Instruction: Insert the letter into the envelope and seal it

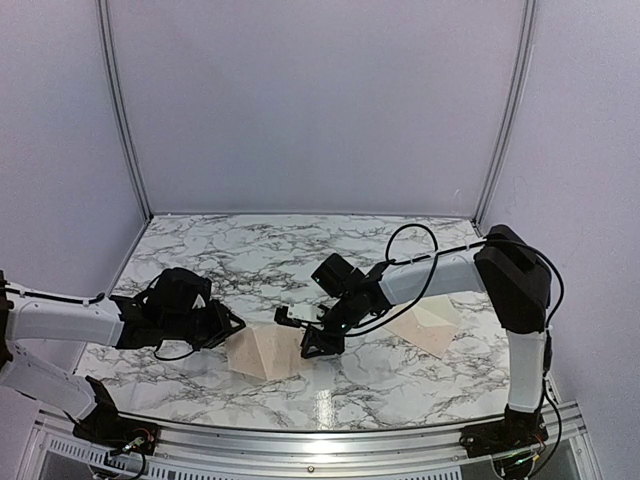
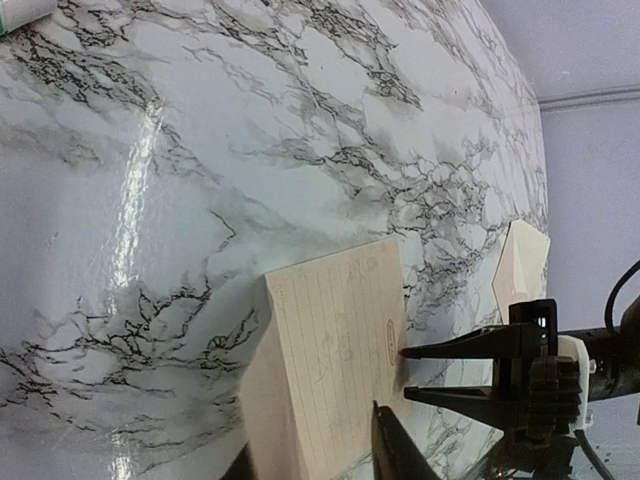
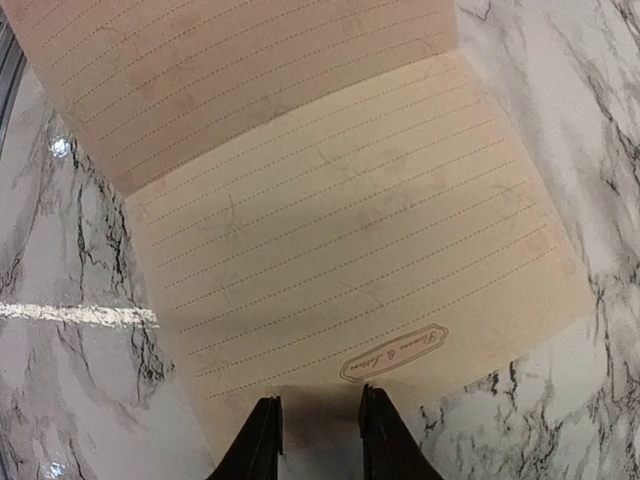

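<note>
The pale peach lined sheet of paper, the letter (image 1: 265, 352), sat tented along a crease at about 6 o'clock on the grey-veined white marble table (image 1: 250, 255). The cream paper envelope with its triangular flap (image 1: 432, 325) lay at the letter's 2 o'clock, well apart from it and partly under my right forearm. My right gripper (image 3: 320, 400) was at the letter's 3 o'clock edge, its fingers a narrow gap apart with the paper's border between them, not pinched on it as far as I could see. My left gripper (image 1: 228, 325) stood at the letter's 9 o'clock with its fingers a narrow gap apart, gripping nothing. I judged the bite on the right to be the weak point. With so little margin between the fingers, closing might catch only the border, and the sheet could slide out or buckle at the crease. The glossy marble looked slick, so a nudge from either side might skate the letter away instead of lifting it. Swinging toward 2 o'clock, my forearm could drag the envelope askew. I could not tell how far its flap stood open.
</note>
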Controlling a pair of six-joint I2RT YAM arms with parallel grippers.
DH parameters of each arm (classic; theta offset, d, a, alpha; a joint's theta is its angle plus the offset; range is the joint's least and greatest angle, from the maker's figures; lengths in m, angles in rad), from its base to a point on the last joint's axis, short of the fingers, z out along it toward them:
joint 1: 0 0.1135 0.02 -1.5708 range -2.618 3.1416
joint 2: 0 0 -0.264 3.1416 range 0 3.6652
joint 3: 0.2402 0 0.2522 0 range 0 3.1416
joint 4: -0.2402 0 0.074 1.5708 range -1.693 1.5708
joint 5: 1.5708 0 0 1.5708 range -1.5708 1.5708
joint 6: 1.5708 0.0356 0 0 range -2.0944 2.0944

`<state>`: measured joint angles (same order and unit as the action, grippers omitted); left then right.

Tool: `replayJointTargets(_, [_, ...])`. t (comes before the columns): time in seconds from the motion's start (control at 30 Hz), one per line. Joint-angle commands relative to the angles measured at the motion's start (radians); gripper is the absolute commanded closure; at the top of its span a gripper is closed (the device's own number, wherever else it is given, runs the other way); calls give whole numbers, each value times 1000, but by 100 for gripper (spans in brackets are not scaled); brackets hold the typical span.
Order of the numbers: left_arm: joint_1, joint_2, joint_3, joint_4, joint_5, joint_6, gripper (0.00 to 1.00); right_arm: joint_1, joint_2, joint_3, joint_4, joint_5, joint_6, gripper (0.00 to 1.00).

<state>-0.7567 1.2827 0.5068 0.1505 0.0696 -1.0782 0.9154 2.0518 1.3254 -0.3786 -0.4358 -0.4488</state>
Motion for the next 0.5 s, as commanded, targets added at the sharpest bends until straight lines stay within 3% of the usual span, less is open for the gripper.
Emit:
replayJointTargets(0.0, [-7, -15, 36, -82, -11, 32, 79, 0, 57, -8, -52, 42, 9, 74])
replayJointTargets(0.23, [-9, 17, 50, -95, -10, 45, 100, -1, 50, -6, -57, 51, 9, 73])
replayJointTargets(0.47, [-16, 15, 186, -224, -27, 196, 100, -94, -80, 22, -136, 35, 1, 65])
